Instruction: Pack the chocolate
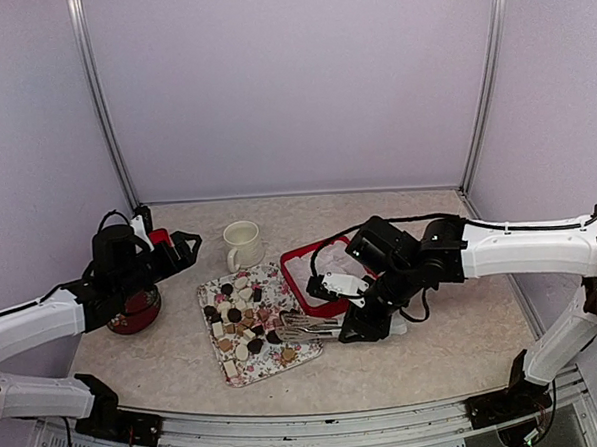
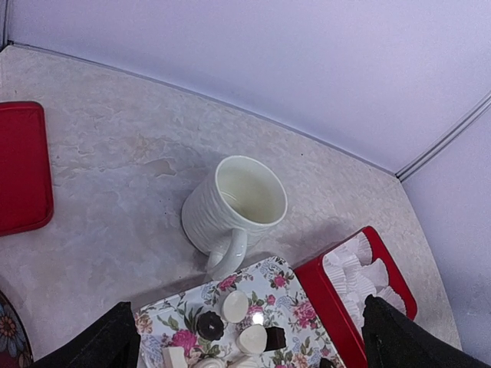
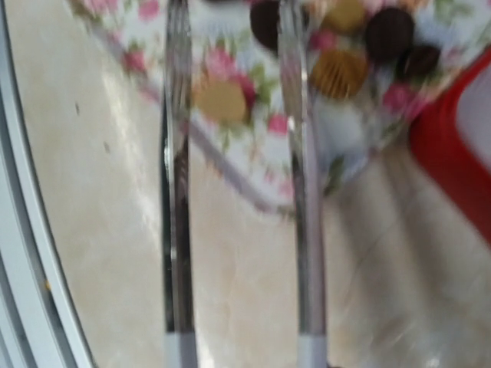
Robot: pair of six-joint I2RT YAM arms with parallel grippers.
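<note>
Item: bite-size chocolates (image 1: 242, 322), dark brown, tan and cream, round and square. Location: loose on a rectangular floral-patterned tray (image 1: 272, 283) at mid-bench (image 1: 436, 356).

Adjacent: a cream ribbed ceramic mug (image 1: 243, 244) just behind the tray, and a red plastic tray (image 2: 326, 295) holding white crinkled paper liners to its right.

Left hand (image 2: 249, 322): fingers spread wide, empty, hanging short of the mug.

Right hand (image 1: 356, 326): clamped on silver metal tongs (image 3: 295, 192), their arms apart and their tips over the floral tray's right side. This view is blurred.
</note>
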